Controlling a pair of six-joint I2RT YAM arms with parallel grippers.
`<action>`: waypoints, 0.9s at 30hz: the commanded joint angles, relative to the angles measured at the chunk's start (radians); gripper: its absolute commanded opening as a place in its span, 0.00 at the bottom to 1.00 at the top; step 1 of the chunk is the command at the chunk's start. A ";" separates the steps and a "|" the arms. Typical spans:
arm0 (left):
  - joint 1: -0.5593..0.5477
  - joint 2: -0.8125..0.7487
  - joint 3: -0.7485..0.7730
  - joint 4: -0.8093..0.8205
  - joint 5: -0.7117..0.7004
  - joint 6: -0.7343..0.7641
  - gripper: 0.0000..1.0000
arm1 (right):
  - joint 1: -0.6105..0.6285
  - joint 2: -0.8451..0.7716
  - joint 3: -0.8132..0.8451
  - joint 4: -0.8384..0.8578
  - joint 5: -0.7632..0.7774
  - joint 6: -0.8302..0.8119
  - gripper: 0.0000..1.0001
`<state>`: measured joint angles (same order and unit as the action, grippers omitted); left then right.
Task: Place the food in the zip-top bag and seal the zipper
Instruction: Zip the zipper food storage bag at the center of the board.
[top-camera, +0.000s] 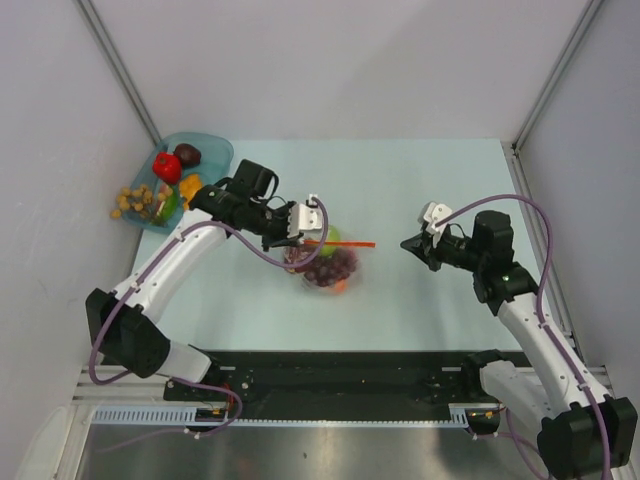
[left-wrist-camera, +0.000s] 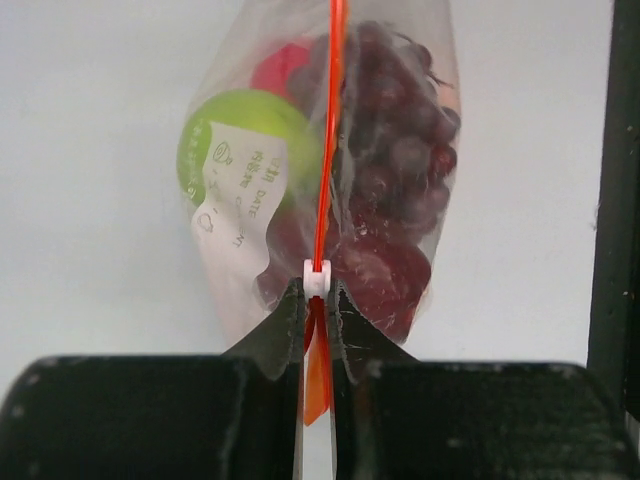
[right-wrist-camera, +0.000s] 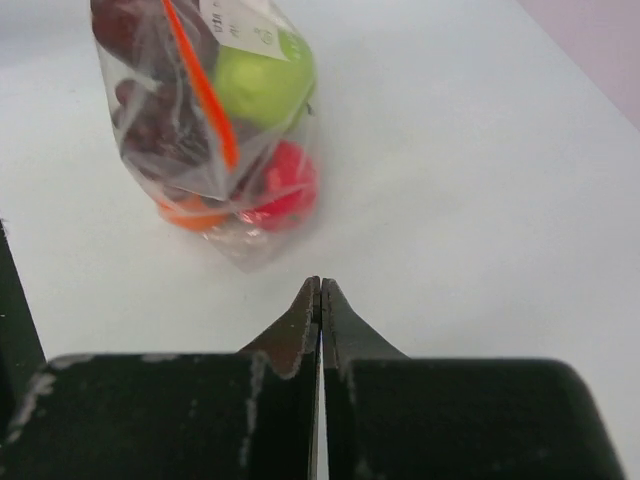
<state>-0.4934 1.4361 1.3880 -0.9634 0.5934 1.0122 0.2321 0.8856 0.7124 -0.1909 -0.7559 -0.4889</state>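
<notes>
Dragging risk: left tool (left-wrist-camera: 317, 292) pinches red-orange zipper strip (left-wrist-camera: 332, 120) of clear plastic pouch (left-wrist-camera: 225, 280) while closed, empty right tool (right-wrist-camera: 320, 286) leaves it unanchored.

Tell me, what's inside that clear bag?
A green apple, a red apple, an orange and purple grapes show through the bag; the white label hides what lies behind it.
</notes>
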 joint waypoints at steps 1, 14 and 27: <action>0.038 -0.063 -0.027 -0.024 -0.052 0.045 0.09 | -0.013 -0.022 0.007 -0.024 0.032 -0.034 0.00; -0.049 -0.059 0.029 0.040 0.048 -0.086 0.04 | 0.277 0.027 0.042 0.182 0.128 0.081 0.97; -0.139 -0.095 -0.052 0.186 0.112 -0.166 0.02 | 0.403 0.311 0.065 0.398 0.168 -0.005 0.77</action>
<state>-0.6209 1.4036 1.3556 -0.8585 0.6319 0.8696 0.6212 1.1721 0.7326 0.0944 -0.6209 -0.4580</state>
